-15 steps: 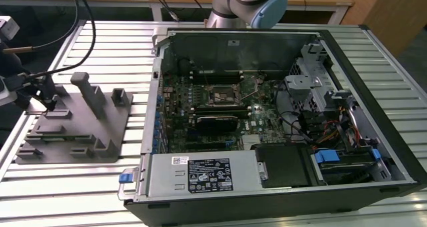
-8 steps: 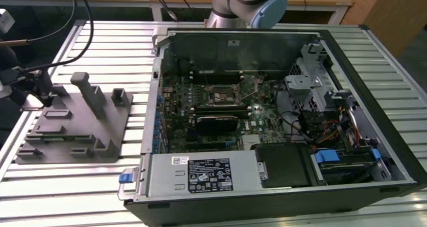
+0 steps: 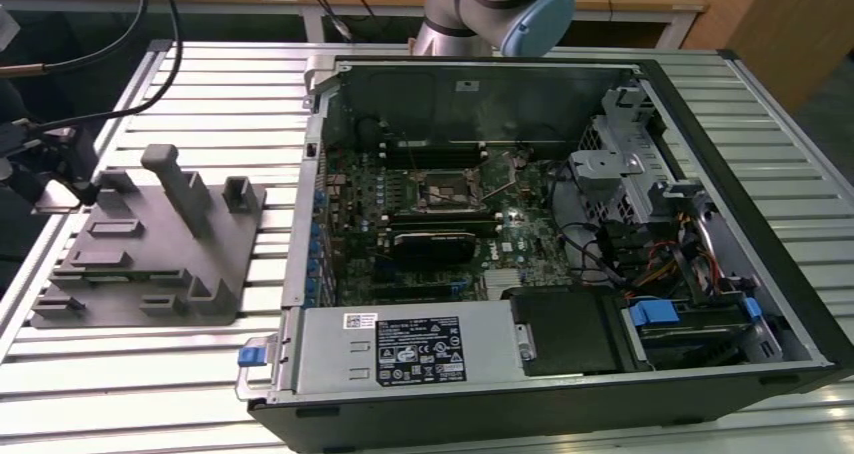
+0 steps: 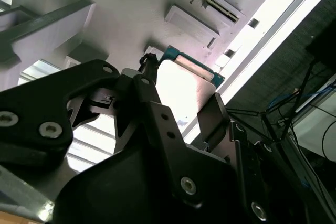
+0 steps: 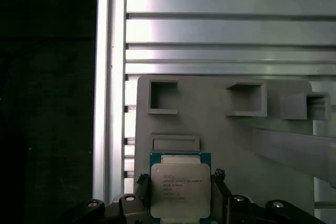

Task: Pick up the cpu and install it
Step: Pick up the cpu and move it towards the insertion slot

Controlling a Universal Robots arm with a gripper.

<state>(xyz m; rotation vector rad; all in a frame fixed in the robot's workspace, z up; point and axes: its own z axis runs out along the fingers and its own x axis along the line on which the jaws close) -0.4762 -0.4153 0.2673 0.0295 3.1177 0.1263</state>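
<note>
In the exterior view you get the slatted table with the open case lying on it, its board facing up and the square socket near the board's middle. The grey tray sits on the slats at the exterior view's left, just beside the case and well apart from the socket. The arm rises behind the case.

The first wrist view gives you the tray from above, close to the table's edge, with its square pockets, and the gripper at the tray's near end. Its fingers stand against two opposite sides of the cpu, so it is grasping the chip, metal lid up and teal rim showing. The chip is lifted off the tray.

The second wrist view looks along the fingers from the side: the cpu is pinched between them, bright lid and teal edge against the tray's pale posts
</note>
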